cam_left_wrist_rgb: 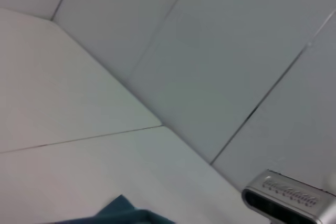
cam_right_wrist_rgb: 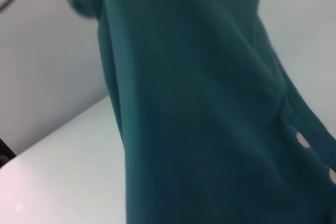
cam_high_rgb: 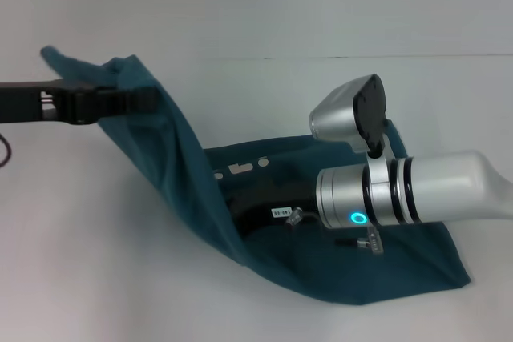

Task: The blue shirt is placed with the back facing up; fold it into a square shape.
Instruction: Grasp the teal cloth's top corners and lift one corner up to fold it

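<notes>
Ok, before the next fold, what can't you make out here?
- Right gripper: its fingers are hidden in the head view behind the shirt's fold, and absent from its own wrist view.
- Large dark teal-blue knit T-shirt: its outline is cropped and blurred in the right wrist view.
- Left gripper: its hold on the cloth is too dark to judge.

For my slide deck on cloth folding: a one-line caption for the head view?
Left gripper lifts one edge of the blue shirt while the right arm reaches into its fold.
</notes>
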{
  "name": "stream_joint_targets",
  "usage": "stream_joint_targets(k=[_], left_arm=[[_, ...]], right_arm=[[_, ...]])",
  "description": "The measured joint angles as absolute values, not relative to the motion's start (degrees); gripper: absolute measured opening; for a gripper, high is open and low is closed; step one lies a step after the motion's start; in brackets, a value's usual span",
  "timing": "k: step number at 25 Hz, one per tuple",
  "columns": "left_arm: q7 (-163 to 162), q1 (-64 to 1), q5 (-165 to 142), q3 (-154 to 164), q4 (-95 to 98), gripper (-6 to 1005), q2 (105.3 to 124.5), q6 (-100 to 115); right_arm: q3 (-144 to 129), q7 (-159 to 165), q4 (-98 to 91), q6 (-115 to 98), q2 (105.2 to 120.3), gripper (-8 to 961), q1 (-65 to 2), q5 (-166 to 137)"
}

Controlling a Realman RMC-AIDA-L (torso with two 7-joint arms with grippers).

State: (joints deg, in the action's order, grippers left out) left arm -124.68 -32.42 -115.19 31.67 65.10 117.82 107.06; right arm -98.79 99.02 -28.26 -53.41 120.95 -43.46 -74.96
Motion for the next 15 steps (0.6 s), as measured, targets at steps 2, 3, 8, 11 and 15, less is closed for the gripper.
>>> stream_joint_targets(k=[2,3,8,11,15], left_arm=[[-123.87,-32.59,-114.50,32.17,64.11,52,118.22,107.24],[-123.46,-32.73,-114.28,32.51,63.71,52,118.46,107.35],[-121.40,-33.00,-113.07,34.38,62.17,52,119.49,107.44],[-120.31,-33.01,-111.74,35.98,61.74,51,120.08,107.55],[-119.44,-33.20,-111.20,37.42,61.52,51,120.91,107.24]], right_arm=[[-98.79,99.03,-28.21,-53.80,120.95,12,-43.78,-74.50],[-98.79,99.04,-28.24,-53.84,120.95,12,-43.80,-74.49],[-98.55,99.05,-28.63,-52.87,120.84,13,-43.05,-73.05],[-98.23,99.05,-28.68,-52.12,120.50,13,-42.01,-72.68],[-97.80,98.69,-28.76,-50.66,120.41,13,-40.77,-72.46]])
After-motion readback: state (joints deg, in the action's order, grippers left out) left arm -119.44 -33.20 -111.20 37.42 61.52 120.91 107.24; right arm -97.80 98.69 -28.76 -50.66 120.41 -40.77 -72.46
